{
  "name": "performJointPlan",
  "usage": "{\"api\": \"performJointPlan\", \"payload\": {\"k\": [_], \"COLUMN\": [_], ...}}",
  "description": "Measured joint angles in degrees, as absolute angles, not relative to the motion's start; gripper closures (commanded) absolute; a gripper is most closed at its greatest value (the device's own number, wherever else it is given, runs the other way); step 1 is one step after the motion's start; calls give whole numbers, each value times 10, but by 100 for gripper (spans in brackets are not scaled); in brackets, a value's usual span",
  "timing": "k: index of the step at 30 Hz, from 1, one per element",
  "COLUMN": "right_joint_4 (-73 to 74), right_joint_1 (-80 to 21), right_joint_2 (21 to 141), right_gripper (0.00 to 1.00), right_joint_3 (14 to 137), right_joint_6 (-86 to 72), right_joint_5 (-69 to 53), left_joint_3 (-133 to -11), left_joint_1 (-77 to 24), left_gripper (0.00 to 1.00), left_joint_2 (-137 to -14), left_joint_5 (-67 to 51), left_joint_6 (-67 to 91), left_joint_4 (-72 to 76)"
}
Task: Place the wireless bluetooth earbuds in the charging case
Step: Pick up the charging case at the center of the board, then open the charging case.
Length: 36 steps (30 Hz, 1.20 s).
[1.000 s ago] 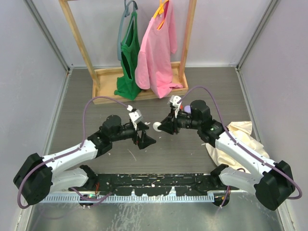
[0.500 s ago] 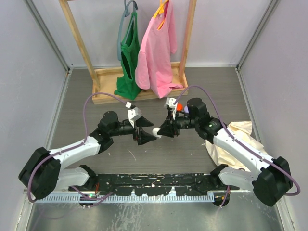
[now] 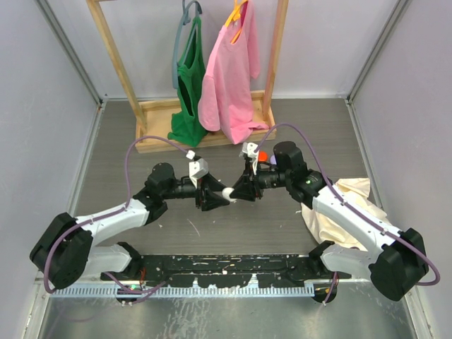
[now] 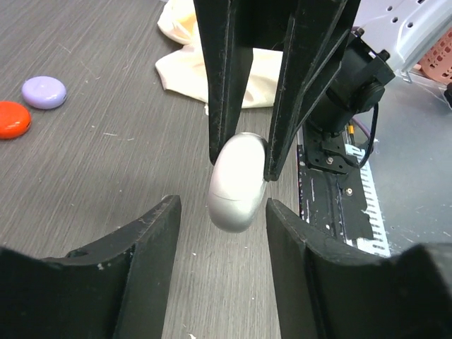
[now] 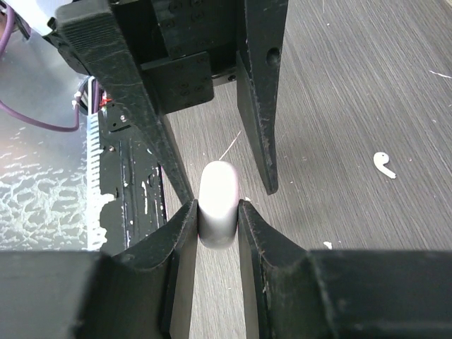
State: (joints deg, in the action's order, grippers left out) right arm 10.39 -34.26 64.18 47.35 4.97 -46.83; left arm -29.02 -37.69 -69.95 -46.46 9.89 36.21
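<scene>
Your right claw held the case and your left claw straddled it.
Over the middle of the table [image 3: 233, 233], your right gripper [image 5: 217, 212] was clamped tight on the white charging case [image 4: 236, 183]. Your left gripper [image 4: 222, 210] stood partly open, its fingers flanking the case's free end; a gap showed on one side, and contact on the other was unclear. At 1 o'clock past the case lay an orange disc [image 4: 13, 119] and a lavender disc [image 4: 44, 92]. At 12 stood the clothes rack [image 3: 162, 113].

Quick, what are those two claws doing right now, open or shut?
Left gripper: open, jaws flanking the white charging case without touching.
Right gripper: shut on the white charging case.
</scene>
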Motion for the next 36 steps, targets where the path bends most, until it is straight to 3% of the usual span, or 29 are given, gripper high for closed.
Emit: {"api": "performJointPlan", "payload": {"k": [9,12,17,24,36], "right_joint_4": [111,112,112,112,108], "right_joint_1": [-343,-343,-343,-343,-343], "right_joint_2": [653,653,653,653,636], "right_gripper": [78,76,62,48,46], "right_joint_3": [483,484,484,484,484], "right_joint_6": [61,64,70,71,70], "right_joint_5": [-481,-485,-492,-476,-436], "left_joint_3": [-290,-290,-290,-290,-278], "left_joint_1": [-377,-377,-376,-376,-375], "left_gripper": [70,82,100,100,100], "left_joint_2": [-705,-705,-705,-700,-682], "left_joint_5": [-482,-486,-493,-492,-476], "left_joint_6": [110,114,124,126,124], "left_joint_4": [364,364,366,370,390]}}
